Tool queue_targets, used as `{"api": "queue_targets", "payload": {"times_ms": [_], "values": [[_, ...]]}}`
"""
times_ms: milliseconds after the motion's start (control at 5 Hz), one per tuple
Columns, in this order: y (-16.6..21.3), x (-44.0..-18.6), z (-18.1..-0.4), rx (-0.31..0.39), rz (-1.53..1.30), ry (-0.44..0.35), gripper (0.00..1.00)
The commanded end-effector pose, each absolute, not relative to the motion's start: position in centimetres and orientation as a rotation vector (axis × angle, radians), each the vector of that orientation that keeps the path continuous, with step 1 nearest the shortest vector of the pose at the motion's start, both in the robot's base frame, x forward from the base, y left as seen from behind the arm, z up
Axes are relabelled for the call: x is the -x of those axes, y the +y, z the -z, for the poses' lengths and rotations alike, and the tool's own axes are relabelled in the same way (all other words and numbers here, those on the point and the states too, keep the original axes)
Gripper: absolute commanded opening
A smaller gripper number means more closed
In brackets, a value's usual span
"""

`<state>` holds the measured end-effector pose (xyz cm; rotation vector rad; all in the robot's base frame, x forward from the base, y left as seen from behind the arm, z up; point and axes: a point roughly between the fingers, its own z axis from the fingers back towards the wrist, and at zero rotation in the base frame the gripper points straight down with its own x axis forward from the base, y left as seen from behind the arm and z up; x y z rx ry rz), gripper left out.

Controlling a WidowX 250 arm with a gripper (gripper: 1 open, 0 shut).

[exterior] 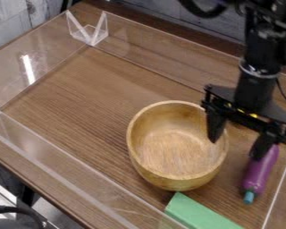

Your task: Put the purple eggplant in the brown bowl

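Note:
The purple eggplant [260, 170] lies on the wooden table at the right, its blue-teal stem end pointing toward the front. The brown bowl [178, 144], empty, sits just left of it. My gripper [245, 139] points straight down and stands open, hanging over the gap between the bowl's right rim and the eggplant. One finger [217, 127] is at the bowl's rim; the other finger [270, 143] is in front of the eggplant's upper end. Nothing is held between them.
A flat green block [200, 216] lies at the front edge, below the bowl. Clear plastic walls [38, 63] ring the table, with a clear stand [88, 27] at the back left. The lemon is hidden behind the arm.

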<state>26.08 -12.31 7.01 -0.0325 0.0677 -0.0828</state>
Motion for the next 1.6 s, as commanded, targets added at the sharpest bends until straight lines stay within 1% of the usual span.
{"api": "queue_targets", "payload": {"times_ms": [0,600,1400], "values": [[-14.0,-26.9,-7.8,0.054,0.088,0.005,1.00],[-15.2,-26.8,-5.8,0.041,0.080,0.013,1.00],[-15.1,-27.0,-3.7,0.018,0.070,0.034,1.00]]}}
